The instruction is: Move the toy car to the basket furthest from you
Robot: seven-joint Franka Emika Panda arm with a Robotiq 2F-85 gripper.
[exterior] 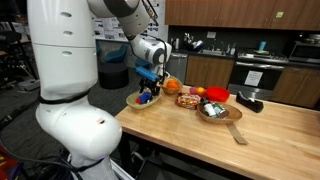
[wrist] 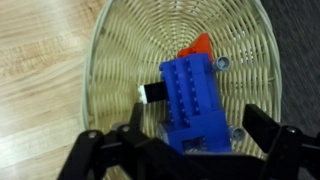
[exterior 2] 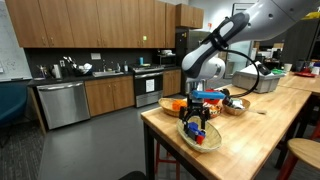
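Observation:
The toy car is a bright blue block-built toy with a white axle end and an orange part at its far end. It lies inside a woven wicker basket. My gripper is open, with one black finger on each side of the car's near end and small gaps showing. In both exterior views the gripper hangs low over this basket at the end of the wooden counter, with the blue car under it.
Further along the counter are an orange fruit, a red bowl, a second woven basket holding items, a wooden utensil and a black object. The counter edge is close to the basket.

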